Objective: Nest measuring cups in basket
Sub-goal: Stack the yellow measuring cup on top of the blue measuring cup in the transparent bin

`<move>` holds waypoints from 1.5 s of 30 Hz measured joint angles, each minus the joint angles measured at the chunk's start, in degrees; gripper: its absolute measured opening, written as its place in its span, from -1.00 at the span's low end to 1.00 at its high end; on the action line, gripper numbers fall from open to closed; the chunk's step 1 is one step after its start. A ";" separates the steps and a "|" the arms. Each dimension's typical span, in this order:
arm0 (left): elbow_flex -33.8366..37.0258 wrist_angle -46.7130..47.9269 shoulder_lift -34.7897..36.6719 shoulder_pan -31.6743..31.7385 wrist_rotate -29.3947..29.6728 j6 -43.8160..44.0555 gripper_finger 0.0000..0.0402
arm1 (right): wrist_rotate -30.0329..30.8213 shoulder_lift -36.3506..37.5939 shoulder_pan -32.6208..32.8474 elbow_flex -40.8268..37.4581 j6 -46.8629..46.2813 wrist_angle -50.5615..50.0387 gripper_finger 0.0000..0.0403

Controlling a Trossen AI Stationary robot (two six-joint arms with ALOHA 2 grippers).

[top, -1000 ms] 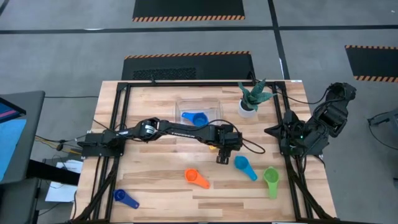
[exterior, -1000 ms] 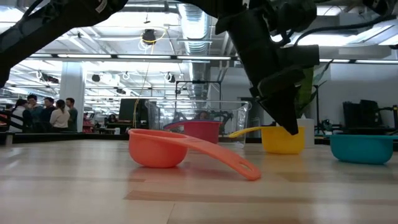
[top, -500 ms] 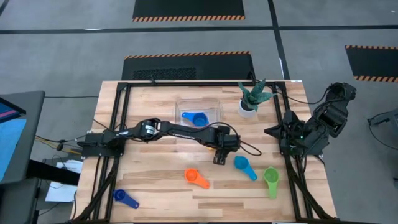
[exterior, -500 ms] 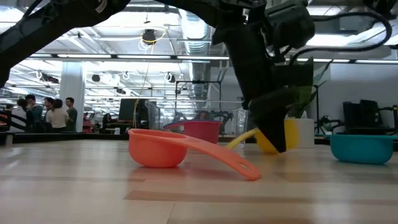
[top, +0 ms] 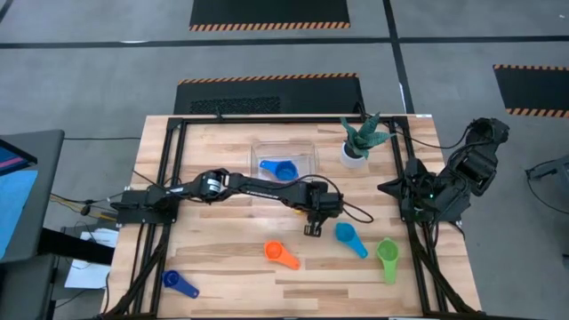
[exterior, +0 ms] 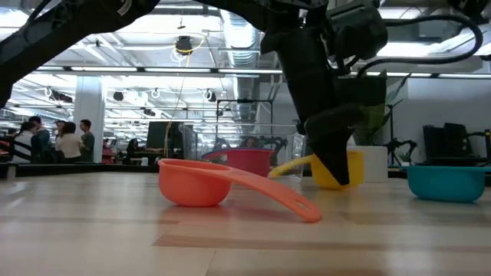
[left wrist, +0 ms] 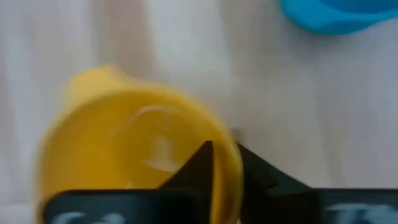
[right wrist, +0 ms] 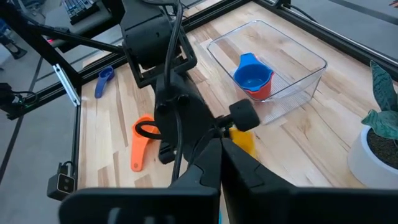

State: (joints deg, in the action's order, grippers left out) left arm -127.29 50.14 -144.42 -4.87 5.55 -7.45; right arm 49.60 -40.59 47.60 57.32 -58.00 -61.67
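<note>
My left gripper [top: 313,226] is at the table's middle, shut on the yellow cup [left wrist: 134,149], which it hides in the high view. In the low view the yellow cup [exterior: 341,170] sits at table height with its handle [exterior: 288,165] pointing left. The clear basket [top: 302,149] holds the blue cup [top: 280,169] nested in the red cup [right wrist: 263,92]. The orange [top: 282,254], teal [top: 349,238], green [top: 387,256] and dark blue [top: 180,283] cups lie on the table. My right gripper [right wrist: 221,146] is shut and empty at the right edge. My left gripper has the yellow cup's wall at the rim [left wrist: 229,167], on the side away from the handle. One finger [left wrist: 198,163] is inside the bowl and one [left wrist: 261,175] is outside. The fingers come from above, pointing down. I cannot tell whether the cup's base is clear of the table.
A white pot with a green plant [top: 360,142] stands at the far right, beside the basket. The teal cup [left wrist: 336,12] lies close to the right of the left gripper. People stand in the room behind the table [exterior: 54,138].
My left gripper has gone down and a little toward the table's left. The yellow cup has shifted left with it, tipping for a moment and then standing nearly level.
</note>
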 joint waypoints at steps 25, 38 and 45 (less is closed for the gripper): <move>-5.11 36.00 20.85 0.74 16.03 -6.56 -1.00 | 0.44 0.08 -0.01 0.00 0.07 -1.29 -0.88; 5.56 36.60 19.80 11.59 9.73 -19.85 -1.00 | 0.66 0.06 -0.01 0.00 0.04 -1.29 -0.89; 10.56 30.51 19.85 12.27 7.67 -23.64 -1.00 | 1.51 0.02 -0.05 0.00 0.02 -1.28 -0.86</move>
State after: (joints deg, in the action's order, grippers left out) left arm -116.73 80.65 -124.57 7.40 13.22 -31.10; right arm 51.12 -40.58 47.55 57.32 -57.98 -62.95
